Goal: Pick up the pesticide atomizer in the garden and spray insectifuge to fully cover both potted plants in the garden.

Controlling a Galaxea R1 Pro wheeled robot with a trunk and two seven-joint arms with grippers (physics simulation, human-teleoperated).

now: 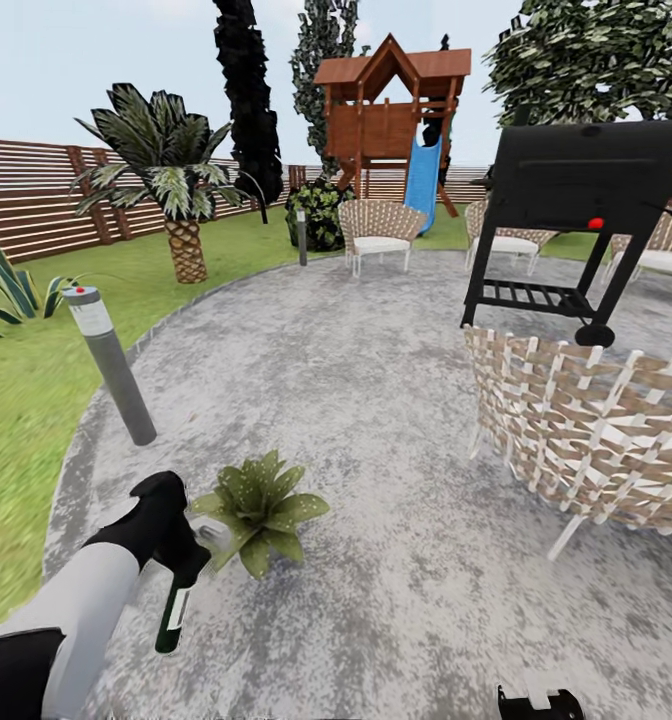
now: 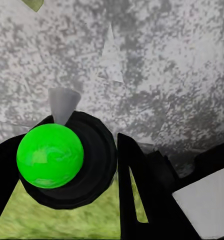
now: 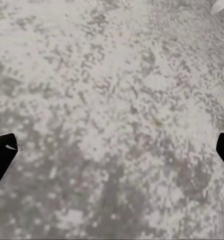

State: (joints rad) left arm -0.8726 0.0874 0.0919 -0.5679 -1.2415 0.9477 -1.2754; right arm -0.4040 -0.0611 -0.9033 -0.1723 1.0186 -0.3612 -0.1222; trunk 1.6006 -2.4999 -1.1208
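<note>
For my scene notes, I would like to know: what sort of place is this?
Most likely a back garden: a round paved patio bordered by lawn, a slatted wooden fence, and a play tower with slide beside wicker chairs.

Round grey paving, lawn, wicker chairs, slatted fence

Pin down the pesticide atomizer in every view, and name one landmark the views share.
Head view: the pesticide atomizer hangs from the left hand at lower left, beside a potted plant.
Left wrist view: probably the round black shape with a bright green ball between the fingers at that picture's lower left; hard to tell.
Right wrist view: speckled grey paving between the fingertips of the right hand.
Shared landmark: that speckled grey paving.
</note>
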